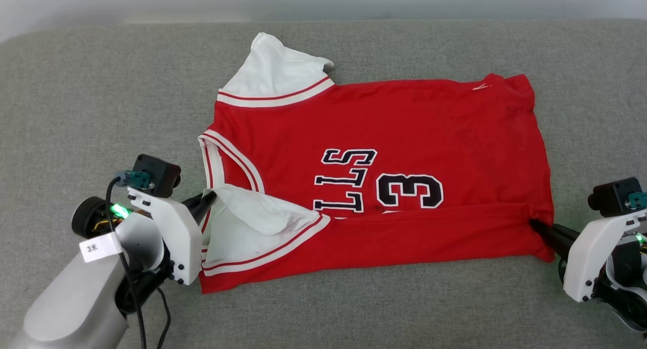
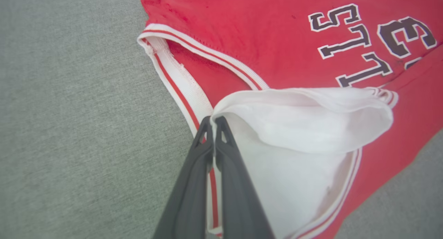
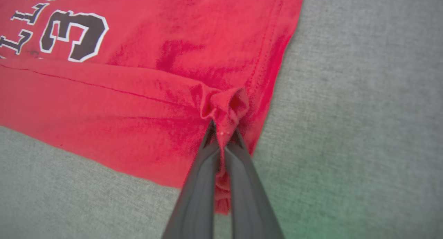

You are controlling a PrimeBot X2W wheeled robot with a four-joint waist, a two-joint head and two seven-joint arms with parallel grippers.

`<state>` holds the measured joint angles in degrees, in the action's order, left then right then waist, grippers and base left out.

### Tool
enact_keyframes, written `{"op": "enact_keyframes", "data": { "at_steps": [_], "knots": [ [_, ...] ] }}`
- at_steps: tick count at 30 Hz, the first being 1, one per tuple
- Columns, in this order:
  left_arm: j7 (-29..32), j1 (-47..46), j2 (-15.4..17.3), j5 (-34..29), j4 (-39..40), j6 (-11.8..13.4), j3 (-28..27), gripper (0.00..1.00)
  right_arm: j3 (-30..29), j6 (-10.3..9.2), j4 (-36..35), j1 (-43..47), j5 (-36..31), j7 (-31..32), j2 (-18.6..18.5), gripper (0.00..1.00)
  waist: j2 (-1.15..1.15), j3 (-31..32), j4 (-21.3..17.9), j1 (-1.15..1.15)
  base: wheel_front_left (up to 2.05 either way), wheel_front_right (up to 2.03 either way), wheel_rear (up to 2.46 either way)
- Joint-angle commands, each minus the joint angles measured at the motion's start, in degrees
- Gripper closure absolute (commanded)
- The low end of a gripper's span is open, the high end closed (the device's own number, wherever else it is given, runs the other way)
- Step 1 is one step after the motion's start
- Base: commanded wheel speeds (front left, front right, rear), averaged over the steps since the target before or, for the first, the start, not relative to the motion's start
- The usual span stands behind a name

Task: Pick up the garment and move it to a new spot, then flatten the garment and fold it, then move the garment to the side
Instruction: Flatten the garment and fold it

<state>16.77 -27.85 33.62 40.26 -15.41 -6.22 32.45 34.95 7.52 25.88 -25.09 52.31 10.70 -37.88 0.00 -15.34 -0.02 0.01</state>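
Head view: garment (image 1: 404, 121) reads "LLS" and "3".

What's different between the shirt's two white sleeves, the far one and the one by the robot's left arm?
The far sleeve sticks out from the garment onto the grey cushion; the near sleeve is folded in over the red cloth. The far sleeve lies untouched; the near sleeve is pinched by the left jaws and puffs open. Both are white with striped trim.
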Motion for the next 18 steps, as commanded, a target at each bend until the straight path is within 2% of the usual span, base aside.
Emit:
{"op": "enact_keyframes", "data": {
  "at_steps": [1,2,3,11,18],
  "knots": [
    [-1.0,-1.1,-0.8,-0.4,-1.3,-0.1,0.2,0.51,0.2,-0.08,0.9,-0.3,-0.6,0.3,0.8,0.83,0.0,0.1,0.1,-0.01,0.0,0.0,0.0],
    [-1.5,-1.3,-1.2,-0.7,-2.0,-0.2,0.4,0.04,-0.1,-0.08,1.3,-0.5,-0.8,-0.3,1.0,0.21,0.0,0.1,0.1,-0.01,0.0,0.0,0.0],
    [-2.2,-1.6,-1.5,-0.8,-2.7,-0.1,0.3,0.0,-0.4,-0.08,1.7,-0.6,-0.9,-0.4,1.2,0.0,0.0,0.3,0.1,-0.01,0.0,0.0,0.0],
    [-8.3,-0.8,-4.3,-0.1,-6.6,2.0,-1.5,0.0,-1.7,-0.08,3.0,0.1,-2.7,-1.2,1.3,0.0,0.0,3.5,0.0,-0.01,0.0,0.0,0.0],
    [-12.3,4.9,-6.6,4.2,-2.7,6.5,-5.6,0.0,-3.8,-0.07,1.3,2.7,-7.0,1.2,0.3,0.0,0.0,7.7,-0.1,-0.01,0.0,0.0,0.0]
  ]
}}
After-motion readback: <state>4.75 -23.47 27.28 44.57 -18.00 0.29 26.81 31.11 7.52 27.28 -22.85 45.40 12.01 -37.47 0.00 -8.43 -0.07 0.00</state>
